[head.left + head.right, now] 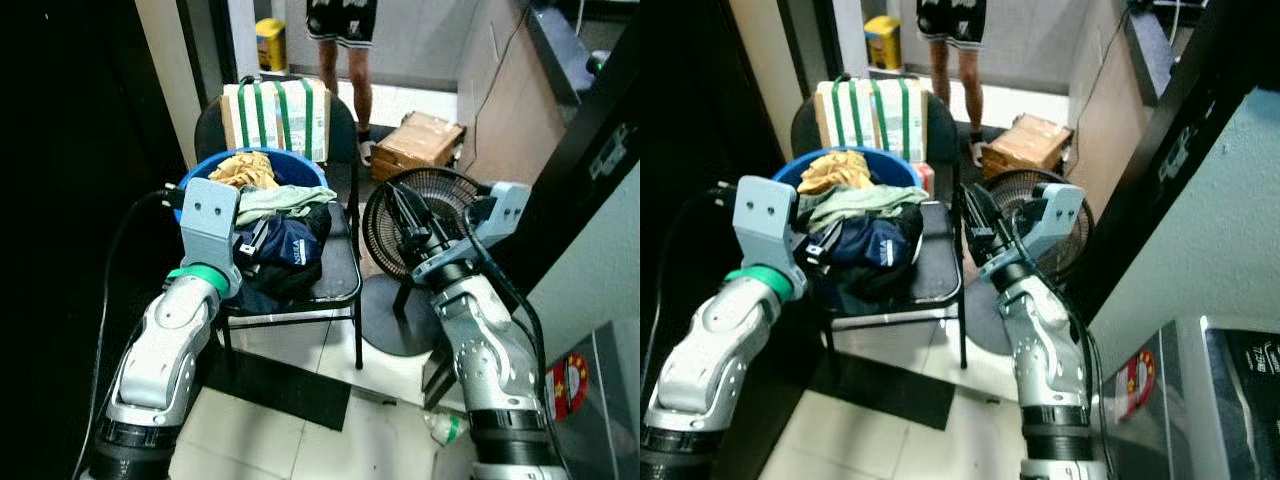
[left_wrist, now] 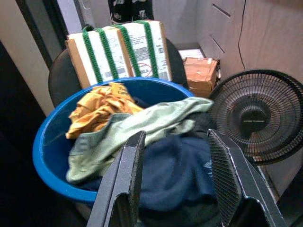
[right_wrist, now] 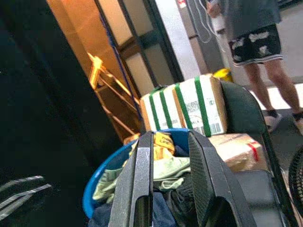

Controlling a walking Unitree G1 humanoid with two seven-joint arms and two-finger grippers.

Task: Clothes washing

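A blue basin (image 1: 312, 171) heaped with clothes sits on a black chair (image 1: 340, 285). In it lie a yellow cloth (image 2: 97, 109) at the back, a pale green garment (image 2: 142, 125) across the middle, and a navy garment (image 2: 180, 175) spilling over the front. My left gripper (image 2: 176, 137) is open at the basin's near side, its fingers straddling the navy garment from just above. My right gripper (image 3: 170, 136) is open and holds nothing; it is raised to the right of the chair, in front of the fan, and points toward the basin.
A cardboard box with green straps (image 1: 275, 115) leans on the chair back. A black floor fan (image 1: 420, 220) stands right of the chair. Behind are a brown carton (image 1: 420, 140) and a standing person (image 1: 340, 30). A dark mat (image 1: 280, 385) lies under the chair.
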